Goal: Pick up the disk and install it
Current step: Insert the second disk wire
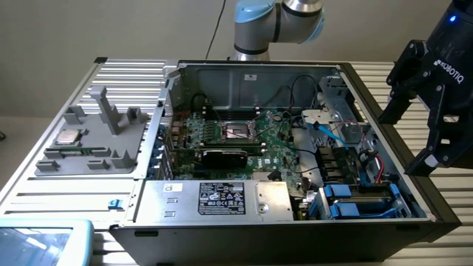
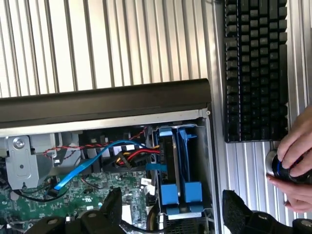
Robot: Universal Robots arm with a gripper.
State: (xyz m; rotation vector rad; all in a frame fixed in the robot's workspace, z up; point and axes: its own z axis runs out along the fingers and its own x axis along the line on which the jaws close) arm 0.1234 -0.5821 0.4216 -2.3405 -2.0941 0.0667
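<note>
A: Exterior view, from its left: what sits on the bench (image 1: 66,194)?

B: A grey tray (image 1: 92,141) holding a small square chip (image 1: 68,137). Beside it stands the open computer case (image 1: 296,144), with the circuit board (image 1: 244,138) at centre and a large silver box (image 1: 214,199) along the near wall.

A: Location of the disk (image 1: 360,200)?

B: In the case's bay at the near corner, on the exterior view's right. Blue rails visible; it sits seated between them.

A: State of the gripper (image 1: 422,105)?

B: Above the case's outer edge, jaws spread wide, holding nothing.

A: Wrist view?

B: The disk (image 2: 171,170) lies in its bay. A keyboard (image 2: 256,68) lies beyond the case. A person's hand (image 2: 295,163) grips a round knob.
</note>
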